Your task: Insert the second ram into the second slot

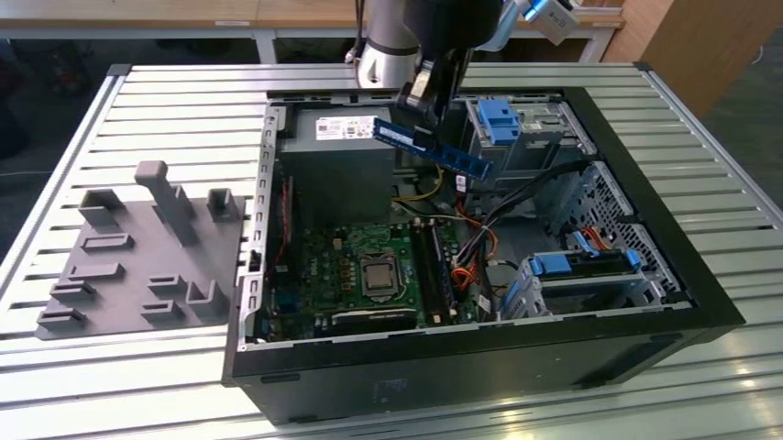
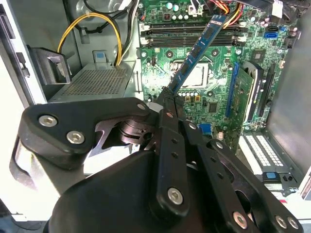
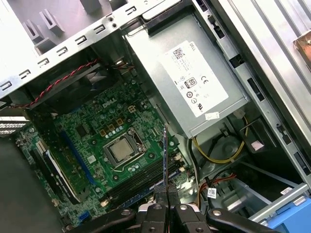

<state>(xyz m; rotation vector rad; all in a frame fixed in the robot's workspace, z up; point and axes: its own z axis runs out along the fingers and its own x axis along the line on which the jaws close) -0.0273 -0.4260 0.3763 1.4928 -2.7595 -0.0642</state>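
On the exterior view's left you've got the grey fixture block [image 1: 135,257] lying on the slatted table [image 1: 73,110], just beside the open computer case [image 1: 490,367]. Moving in, there's the green motherboard [image 1: 361,270] flat on the case floor, with the grey power supply [image 1: 336,170] beyond it. Above them hangs your gripper [image 1: 419,99], fingers clamped around the middle of the second ram [image 1: 438,150]. The blue stick is up in the air, sloping down toward the exterior view's right, and it's seated in nothing. In the second wrist view the gripper [image 2: 170,97] pinches the second ram [image 2: 199,46] near its middle, and the stick runs out over the board toward the memory slots [image 2: 192,34]. In the first wrist view you see it edge-on, a thin line rising from the closed fingertips. Further right, a blue drive-bay latch [image 1: 501,119] sits against the far wall.
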